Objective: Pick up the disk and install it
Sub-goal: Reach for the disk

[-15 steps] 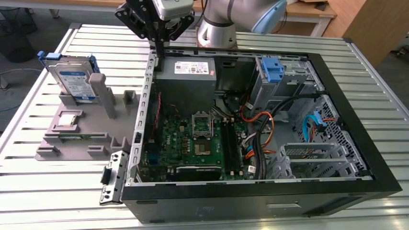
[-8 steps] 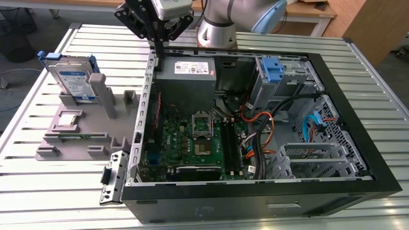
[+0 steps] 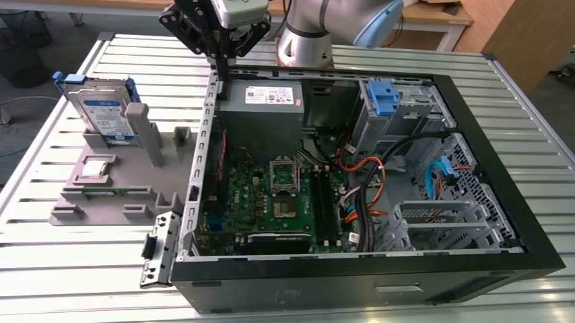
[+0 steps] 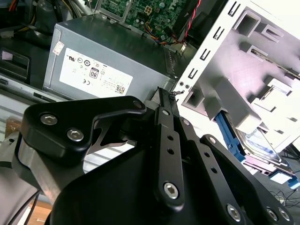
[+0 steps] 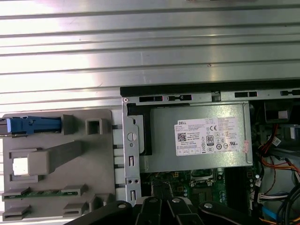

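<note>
Over the rear corner of the case [image 3: 359, 266] your claw [image 3: 218, 62] hangs closed tight and empty, well apart from the disk [image 3: 101, 111] standing on edge in the grey rack [image 3: 108, 192] at the exterior view's left; you're at pick-up, which likely calls for crossing over and opening.

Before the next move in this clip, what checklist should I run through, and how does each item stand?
1. The disk upright in the grey holder: ok.
2. Nothing touching the disk: ok.
3. The gripper above the disk: not ok; it hangs over the side wall of the computer case, to the exterior view's right of the disk.
4. Jaws open for a grasp: not ok; they stand shut on nothing.
5. Case open: ok.
6. The drive bay free: cannot tell.
</note>
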Controlling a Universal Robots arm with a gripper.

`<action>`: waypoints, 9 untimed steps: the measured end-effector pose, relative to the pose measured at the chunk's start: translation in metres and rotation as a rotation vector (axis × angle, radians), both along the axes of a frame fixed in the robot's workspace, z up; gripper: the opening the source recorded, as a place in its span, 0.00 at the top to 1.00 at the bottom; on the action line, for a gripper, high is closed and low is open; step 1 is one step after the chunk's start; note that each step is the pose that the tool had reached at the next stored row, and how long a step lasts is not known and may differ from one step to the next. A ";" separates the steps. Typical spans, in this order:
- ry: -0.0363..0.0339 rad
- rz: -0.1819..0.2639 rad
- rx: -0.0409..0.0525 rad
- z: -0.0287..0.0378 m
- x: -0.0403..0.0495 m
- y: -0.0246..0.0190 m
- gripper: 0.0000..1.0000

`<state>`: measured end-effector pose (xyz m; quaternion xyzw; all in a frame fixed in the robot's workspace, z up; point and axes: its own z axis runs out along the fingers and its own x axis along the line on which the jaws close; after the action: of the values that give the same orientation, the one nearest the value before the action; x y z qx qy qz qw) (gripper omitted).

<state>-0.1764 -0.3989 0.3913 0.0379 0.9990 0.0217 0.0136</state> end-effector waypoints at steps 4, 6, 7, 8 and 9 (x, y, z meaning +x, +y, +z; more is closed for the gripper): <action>0.0000 0.000 0.0000 0.0000 0.0000 0.0000 0.90; 0.0000 0.000 0.0000 0.0000 0.0000 0.0000 0.90; 0.0000 0.000 0.0000 0.0000 -0.0001 0.0000 0.90; 0.0000 0.000 0.0000 0.0000 -0.0005 0.0000 0.90; -0.0001 0.000 0.0001 -0.0001 -0.0011 0.0000 0.90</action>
<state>-0.1774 -0.3990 0.3912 0.0379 0.9990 0.0217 0.0136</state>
